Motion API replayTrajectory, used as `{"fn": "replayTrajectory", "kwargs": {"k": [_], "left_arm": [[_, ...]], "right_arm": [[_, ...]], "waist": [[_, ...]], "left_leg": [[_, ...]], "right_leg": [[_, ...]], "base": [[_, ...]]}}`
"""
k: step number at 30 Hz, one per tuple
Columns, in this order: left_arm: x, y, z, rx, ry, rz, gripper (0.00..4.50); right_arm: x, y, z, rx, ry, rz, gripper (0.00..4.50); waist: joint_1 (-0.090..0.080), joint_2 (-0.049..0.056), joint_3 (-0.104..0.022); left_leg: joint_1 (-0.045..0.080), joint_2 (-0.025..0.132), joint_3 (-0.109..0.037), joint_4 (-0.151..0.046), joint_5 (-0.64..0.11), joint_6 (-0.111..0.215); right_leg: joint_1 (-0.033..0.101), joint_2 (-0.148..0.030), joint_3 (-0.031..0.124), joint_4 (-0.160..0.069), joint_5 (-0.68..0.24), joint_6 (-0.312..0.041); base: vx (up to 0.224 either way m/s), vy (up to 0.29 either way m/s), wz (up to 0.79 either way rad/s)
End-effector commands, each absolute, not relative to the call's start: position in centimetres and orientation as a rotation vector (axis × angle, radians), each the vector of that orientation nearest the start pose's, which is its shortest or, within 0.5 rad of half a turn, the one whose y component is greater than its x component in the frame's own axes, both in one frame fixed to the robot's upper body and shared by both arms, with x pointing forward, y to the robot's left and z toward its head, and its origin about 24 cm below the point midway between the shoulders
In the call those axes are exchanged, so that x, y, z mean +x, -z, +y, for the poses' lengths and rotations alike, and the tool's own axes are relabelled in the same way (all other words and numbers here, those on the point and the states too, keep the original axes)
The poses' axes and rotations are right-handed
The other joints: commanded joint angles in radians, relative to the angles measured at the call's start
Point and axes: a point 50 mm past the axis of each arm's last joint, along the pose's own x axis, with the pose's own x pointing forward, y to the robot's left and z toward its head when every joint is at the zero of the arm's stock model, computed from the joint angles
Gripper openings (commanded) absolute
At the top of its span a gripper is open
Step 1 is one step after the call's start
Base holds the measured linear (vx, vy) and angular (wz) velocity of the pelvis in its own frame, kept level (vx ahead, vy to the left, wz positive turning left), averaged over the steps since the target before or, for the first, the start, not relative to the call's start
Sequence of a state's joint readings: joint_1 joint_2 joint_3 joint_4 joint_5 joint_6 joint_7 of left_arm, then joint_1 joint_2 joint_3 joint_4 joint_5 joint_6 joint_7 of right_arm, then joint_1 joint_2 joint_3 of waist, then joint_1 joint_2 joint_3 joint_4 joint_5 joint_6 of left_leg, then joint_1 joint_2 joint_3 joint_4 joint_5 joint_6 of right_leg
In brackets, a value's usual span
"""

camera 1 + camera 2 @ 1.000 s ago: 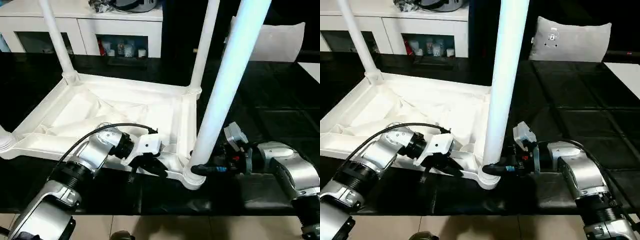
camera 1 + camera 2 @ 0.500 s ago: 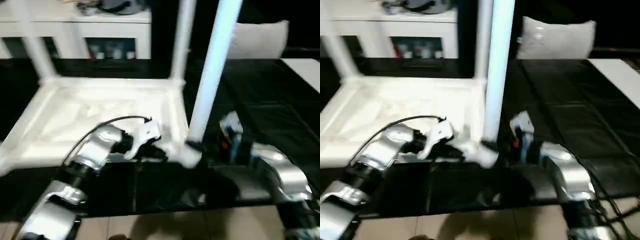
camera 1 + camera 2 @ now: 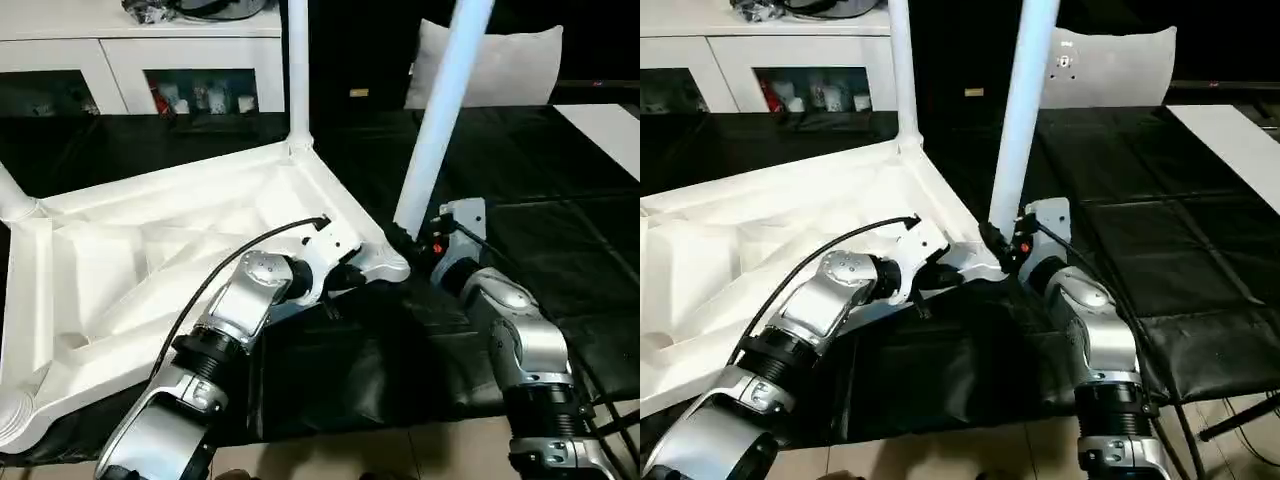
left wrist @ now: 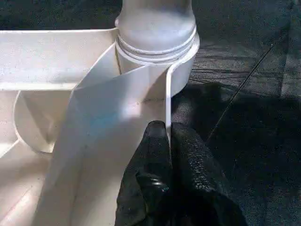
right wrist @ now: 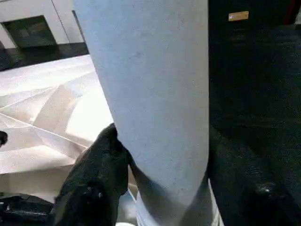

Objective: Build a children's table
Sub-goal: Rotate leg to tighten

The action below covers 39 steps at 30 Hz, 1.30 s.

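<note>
I see open room over the middle of the upside-down tabletop (image 3: pixel 150 250), between its standing legs. At the near corner the way is blocked: the leg (image 3: pixel 440 110) rises there, with my right gripper (image 3: pixel 402 240) around its foot and my left gripper (image 4: pixel 168 141) pinching the rim.

white tabletop (image 3: pixel 150 250) upside down; legs (image 3: pixel 440 110) upright in corner sockets.
</note>
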<state>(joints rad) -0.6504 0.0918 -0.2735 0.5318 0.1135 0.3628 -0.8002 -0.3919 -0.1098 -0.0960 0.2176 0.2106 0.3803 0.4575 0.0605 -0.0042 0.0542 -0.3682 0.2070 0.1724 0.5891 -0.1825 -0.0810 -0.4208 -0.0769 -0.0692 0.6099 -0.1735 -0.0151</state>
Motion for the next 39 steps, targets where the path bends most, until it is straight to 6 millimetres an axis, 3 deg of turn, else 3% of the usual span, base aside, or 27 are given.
{"fn": "replayTrajectory", "kwargs": {"k": [1,7,11,12,23,24,25,29,31,39], "left_arm": [[32.8,-8.3,3.3,0.324,1.147,0.285,0.0],[32.9,-7.8,5.3,0.37,1.216,0.301,0.0],[32.7,-7.3,7.1,0.404,1.308,0.324,0.0],[32.6,-7.3,7.4,0.416,1.323,0.329,0.0],[30.9,-6.9,9.9,0.566,1.649,0.36,0.0],[30.8,-6.9,10.1,0.588,1.675,0.364,0.0],[30.8,-6.9,10.1,0.588,1.675,0.364,0.0],[30.6,-7.1,10.2,0.61,1.736,0.366,0.0],[30.6,-7.1,10.2,0.617,1.752,0.367,0.0],[30.6,-7.0,10.3,0.634,1.766,0.367,0.0]], "right_arm": [[31.8,-8.7,-11.7,0.203,-0.633,0.09,2.91],[31.4,-9.0,-13.7,0.163,-0.72,0.055,3.39],[30.7,-9.0,-15.6,0.034,-0.862,0.076,3.7],[30.5,-8.9,-15.9,0.011,-0.892,0.084,3.86],[27.9,-8.7,-18.0,-0.101,-1.293,0.201,3.86],[27.7,-8.5,-18.1,-0.109,-1.329,0.212,3.86],[27.7,-8.5,-18.1,-0.109,-1.329,0.212,3.86],[27.4,-8.1,-18.2,-0.09,-1.391,0.251,3.4],[27.2,-8.0,-18.1,-0.073,-1.422,0.267,3.4],[26.7,-7.5,-18.2,-0.07,-1.47,0.313,2.55]], "waist": [[0.009,-0.006,-0.073],[0.011,-0.009,-0.072],[0.016,-0.002,-0.073],[0.018,-0.005,-0.074],[0.058,-0.005,-0.072],[0.06,-0.012,-0.07],[0.063,-0.01,-0.072],[0.068,-0.01,-0.07],[0.071,-0.011,-0.07],[0.079,-0.013,-0.072]], "left_leg": [[0.002,0.01,0.002,-0.058,-0.118,0.065],[0.001,0.009,0.001,-0.059,-0.132,0.064],[0.003,0.012,0.001,-0.056,-0.124,0.073],[0.005,0.014,0.002,-0.056,-0.125,0.074],[0.011,0.022,0.004,-0.056,-0.165,0.074],[0.01,0.023,0.005,-0.057,-0.168,0.072],[0.011,0.023,0.004,-0.056,-0.167,0.07],[0.012,0.024,0.003,-0.058,-0.174,0.057],[0.012,0.024,0.003,-0.058,-0.173,0.058],[0.009,0.023,0.003,-0.056,-0.155,0.058]], "right_leg": [[0.074,-0.054,0.041,-0.072,-0.151,-0.203],[0.076,-0.055,0.041,-0.074,-0.171,-0.192],[0.074,-0.054,0.04,-0.071,-0.142,-0.206],[0.075,-0.054,0.041,-0.068,-0.131,-0.212],[0.071,-0.058,0.04,-0.067,-0.172,-0.221],[0.069,-0.059,0.041,-0.068,-0.188,-0.216],[0.07,-0.061,0.04,-0.067,-0.194,-0.214],[0.066,-0.062,0.042,-0.071,-0.24,-0.201],[0.066,-0.062,0.041,-0.071,-0.241,-0.201],[0.067,-0.062,0.04,-0.067,-0.226,-0.195]], "base": [[0.0,0.0,0.0],[0.0,0.0,0.0],[0.0,0.0,0.0],[0.0,0.0,0.0],[0.0,0.0,0.0],[0.0,0.0,0.0],[0.0,0.0,0.0],[0.0,0.0,0.0],[0.0,0.0,0.0],[0.0,0.0,0.0]]}}
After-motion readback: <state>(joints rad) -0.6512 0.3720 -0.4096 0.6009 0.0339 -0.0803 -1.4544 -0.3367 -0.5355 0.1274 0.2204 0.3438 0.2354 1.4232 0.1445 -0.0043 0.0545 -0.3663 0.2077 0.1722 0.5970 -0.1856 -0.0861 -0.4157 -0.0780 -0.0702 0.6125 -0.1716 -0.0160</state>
